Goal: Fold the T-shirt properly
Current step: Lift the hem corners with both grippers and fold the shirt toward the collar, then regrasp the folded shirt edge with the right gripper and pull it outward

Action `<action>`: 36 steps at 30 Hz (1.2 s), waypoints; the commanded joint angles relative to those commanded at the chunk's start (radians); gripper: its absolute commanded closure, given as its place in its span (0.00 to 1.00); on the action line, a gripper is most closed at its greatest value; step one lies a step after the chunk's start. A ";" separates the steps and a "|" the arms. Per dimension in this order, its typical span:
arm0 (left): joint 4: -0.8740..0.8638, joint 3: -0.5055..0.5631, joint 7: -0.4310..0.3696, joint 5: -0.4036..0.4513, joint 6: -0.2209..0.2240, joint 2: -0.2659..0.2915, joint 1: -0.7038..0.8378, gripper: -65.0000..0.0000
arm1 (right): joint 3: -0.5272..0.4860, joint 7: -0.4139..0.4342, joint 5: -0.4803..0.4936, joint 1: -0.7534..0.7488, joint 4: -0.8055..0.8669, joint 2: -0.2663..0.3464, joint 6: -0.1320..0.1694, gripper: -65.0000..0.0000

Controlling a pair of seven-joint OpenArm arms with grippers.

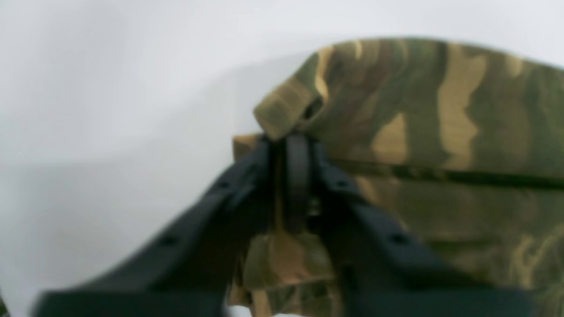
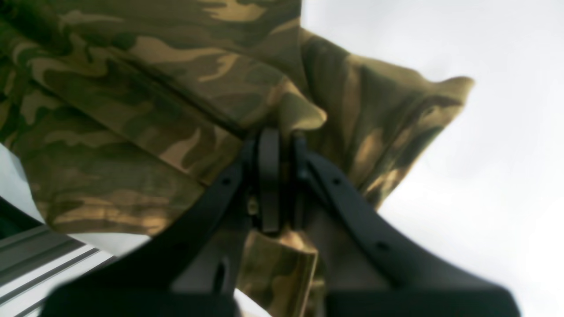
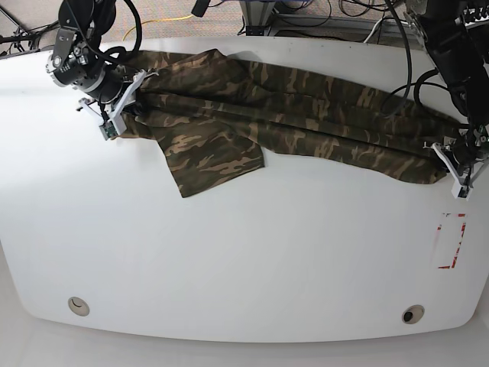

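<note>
both pincers — left gripper (image 1: 293, 145) and right gripper (image 2: 275, 141) — are clamped on the t-shirt (image 3: 306, 107); best move them evenly, keeping it taut.

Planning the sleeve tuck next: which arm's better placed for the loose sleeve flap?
Right. Its tool is shut on the T-shirt right beside the sleeve flap; the left tool grips the far end.

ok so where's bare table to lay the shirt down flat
The whole near half of the white table is bare, below the T-shirt, bordered by red markings at its right edge. The far strip is crowded: stretched shirt, right claw, left claw.
</note>
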 joint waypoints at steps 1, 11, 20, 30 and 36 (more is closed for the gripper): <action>0.000 0.000 0.002 0.000 0.000 -0.002 0.000 0.63 | 0.000 0.000 0.000 0.000 0.000 -0.002 0.000 1.00; 0.055 -0.012 0.072 -0.032 0.000 -0.060 0.002 0.46 | 0.003 0.000 0.005 0.000 0.005 -0.006 -0.005 1.00; 0.362 -0.049 0.233 -0.224 0.000 -0.086 0.087 0.46 | 0.018 0.000 0.008 -0.006 0.046 -0.012 -0.006 0.65; 0.433 -0.054 0.241 -0.256 0.000 -0.031 0.146 0.46 | 0.150 -0.008 0.152 0.008 0.041 -0.060 -0.002 0.38; 0.384 -0.051 0.236 -0.238 0.000 0.011 0.157 0.46 | 0.149 -0.008 0.239 0.021 0.041 -0.031 -0.006 0.38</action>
